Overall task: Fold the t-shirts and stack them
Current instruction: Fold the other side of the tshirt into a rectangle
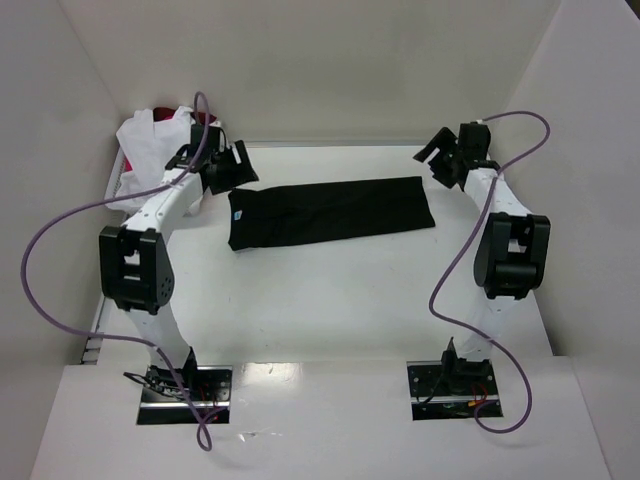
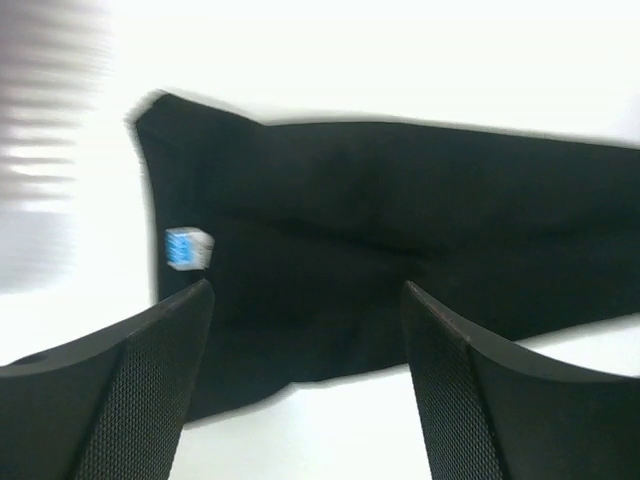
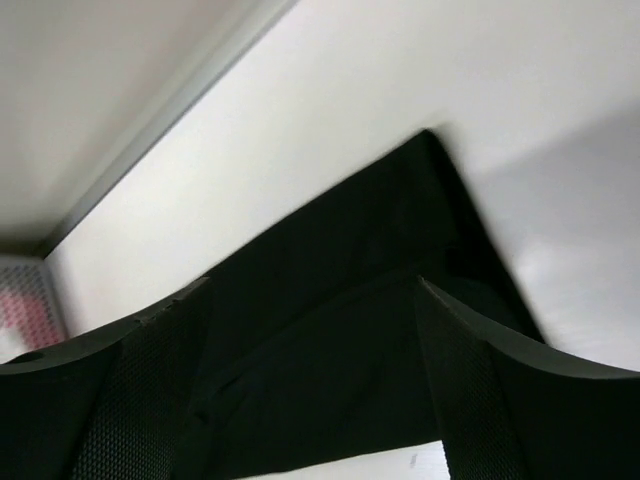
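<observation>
While both arms reach over the far half of the table [image 1: 320, 310], each gripper hangs with its fingers spread apart and nothing between them. The left gripper [image 1: 228, 166] [image 2: 305, 290] is above the left end of the black t-shirt [image 1: 330, 212] [image 2: 400, 220], not touching it; its wrist view looks down between the two dark fingers onto the cloth. A small light-blue label [image 1: 238, 214] [image 2: 188, 248] sits on the shirt near that end, just beside the left finger's tip in that view. The right gripper [image 1: 440, 158] [image 3: 310, 285] hangs near the shirt's right end, slightly beyond its far corner, also clear of the cloth.

The black t-shirt lies flat on the table, folded into a long narrow band running left to right between the two grippers, its right end a little farther back than its left. A heap of white and red shirts [image 1: 150, 150] sits at the far left corner, behind the left arm. Part of a white basket [image 3: 25, 285] shows, blurred, at the edge of the right wrist view.
</observation>
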{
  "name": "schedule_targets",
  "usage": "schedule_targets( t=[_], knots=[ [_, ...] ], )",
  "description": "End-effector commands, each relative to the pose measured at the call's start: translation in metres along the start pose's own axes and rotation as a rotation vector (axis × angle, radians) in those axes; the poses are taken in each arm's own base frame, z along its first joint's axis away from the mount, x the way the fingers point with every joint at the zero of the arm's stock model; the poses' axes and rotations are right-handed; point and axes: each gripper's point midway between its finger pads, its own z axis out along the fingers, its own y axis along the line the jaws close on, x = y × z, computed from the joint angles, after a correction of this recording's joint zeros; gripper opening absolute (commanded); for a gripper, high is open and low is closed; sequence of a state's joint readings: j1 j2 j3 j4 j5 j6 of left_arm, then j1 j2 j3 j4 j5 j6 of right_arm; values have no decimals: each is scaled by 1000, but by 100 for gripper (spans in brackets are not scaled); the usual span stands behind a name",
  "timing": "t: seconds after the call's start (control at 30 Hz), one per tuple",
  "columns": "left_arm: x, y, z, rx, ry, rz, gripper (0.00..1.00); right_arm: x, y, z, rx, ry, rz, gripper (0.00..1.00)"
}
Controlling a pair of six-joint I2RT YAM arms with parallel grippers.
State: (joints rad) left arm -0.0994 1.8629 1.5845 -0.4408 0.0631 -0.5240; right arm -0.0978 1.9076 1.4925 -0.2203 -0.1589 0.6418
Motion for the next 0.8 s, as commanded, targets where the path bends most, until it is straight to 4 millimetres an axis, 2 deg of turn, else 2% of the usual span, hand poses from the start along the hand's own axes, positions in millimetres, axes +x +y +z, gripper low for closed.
schedule_targets(
  t=[0.0,0.03,0.07,0.1,0.13,0.17,0.2,0.23,0.27,0.3,0.33,0.37,0.4,0.43,0.5,0.53,0.63,0.73,0.77],
  knots=[
    [25,-36,-25,156,33,45,83,1,72,-31,-190,-17,-91,84],
    [34,-34,-25,160,46,28,81,8,85,-33,-222,0,-105,83],
    [41,-38,-30,171,47,28,80,27,111,-37,-279,35,-145,80],
    [48,-37,-30,178,55,8,77,39,121,-38,-297,53,-161,78],
    [66,-28,-26,159,90,-7,69,51,134,-38,-318,70,-178,75],
    [74,-28,-27,174,105,-8,65,65,143,-35,-331,95,-192,70],
    [82,-33,-26,214,129,-20,58,90,160,-35,-362,131,-221,66],
    [89,-32,-26,225,152,-23,51,99,172,-35,-381,145,-224,62],
    [98,-34,-25,235,172,-28,38,118,175,-27,-387,185,-235,51],
    [104,-35,-21,233,190,-25,32,140,188,-29,-415,226,-258,45],
    [107,-32,-17,219,196,-27,26,150,197,-28,-436,244,-270,40],
    [114,-28,-8,205,221,-32,20,163,201,-25,-436,268,-280,34],
    [118,-25,-4,197,234,-35,14,181,198,-14,-420,306,-288,27],
    [117,-24,1,186,233,-35,13,196,215,-18,-453,331,-308,25],
    [121,-19,13,162,249,-39,11,222,216,-8,-445,377,-325,25],
    [116,-20,16,156,238,-37,10,233,226,-10,-460,392,-340,25],
    [113,-12,28,134,240,-38,10,258,233,-4,-457,436,-350,25],
    [106,0,40,116,249,-67,10,273,228,5,-441,462,-356,25],
    [112,4,46,106,266,-71,10,276,234,2,-453,463,-362,25]
  ],
)
